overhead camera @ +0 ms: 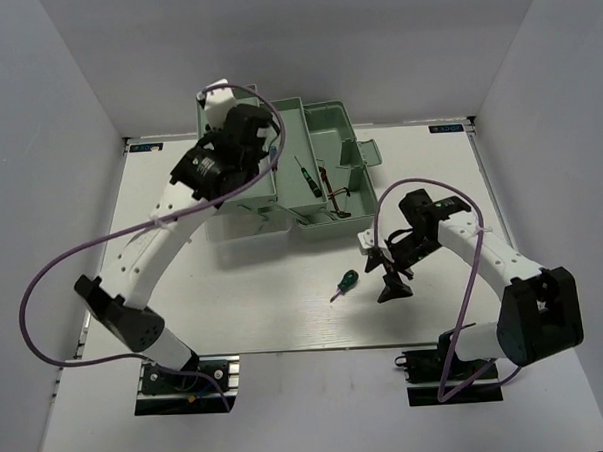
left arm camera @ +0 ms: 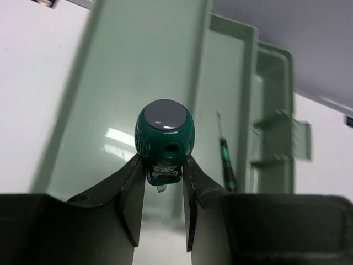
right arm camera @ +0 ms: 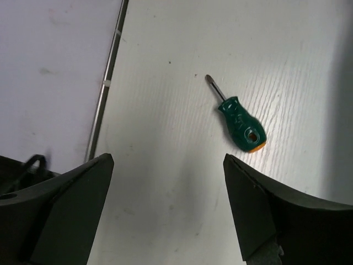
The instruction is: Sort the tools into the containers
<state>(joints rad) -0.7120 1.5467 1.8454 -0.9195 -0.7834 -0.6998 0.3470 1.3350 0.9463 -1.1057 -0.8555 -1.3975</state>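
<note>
My left gripper (overhead camera: 263, 153) hangs over the left tray (overhead camera: 242, 204) of the mint-green toolbox and is shut on a stubby green-handled screwdriver (left arm camera: 164, 135), handle end up, above the tray floor (left arm camera: 105, 110). A slim screwdriver (overhead camera: 307, 176) lies in the middle tray; it also shows in the left wrist view (left arm camera: 226, 163). Reddish-brown hex keys (overhead camera: 335, 191) lie in the tray beside it. A second stubby green screwdriver (overhead camera: 345, 282) lies on the table. My right gripper (overhead camera: 386, 278) is open and empty just right of it; in the right wrist view the screwdriver (right arm camera: 241, 124) lies ahead of the open fingers (right arm camera: 88, 182).
A small green latch tab sticks out from the right side of the toolbox's right tray. A purple cable (overhead camera: 102, 245) loops off the left arm. White walls enclose the table on the left, right and back.
</note>
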